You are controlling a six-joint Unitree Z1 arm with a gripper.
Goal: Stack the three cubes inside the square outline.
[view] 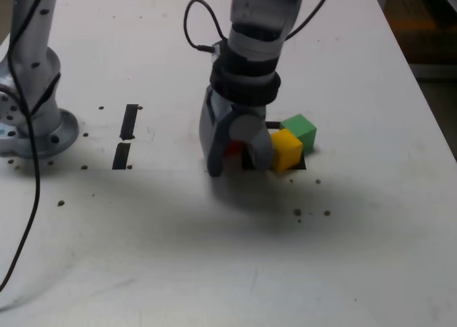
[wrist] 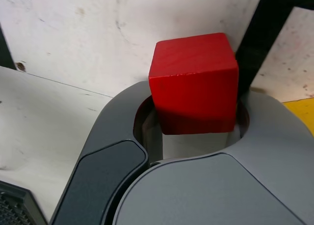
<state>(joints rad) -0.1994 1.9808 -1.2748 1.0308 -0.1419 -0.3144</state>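
Observation:
My gripper stands low over the white table, shut on the red cube, which shows as a red patch between the fingers. Just to the exterior view's right sits the yellow cube, whose edge also shows in the wrist view. The green cube stands right behind it. Both lie on the square outline, mostly hidden by the gripper and cubes. One of its black tape lines runs right beside the red cube. I cannot tell whether the red cube touches the table.
Two short black tape strips lie at the exterior view's left, near the arm's grey base. A black cable trails down the left side. The table's right edge borders darker floor.

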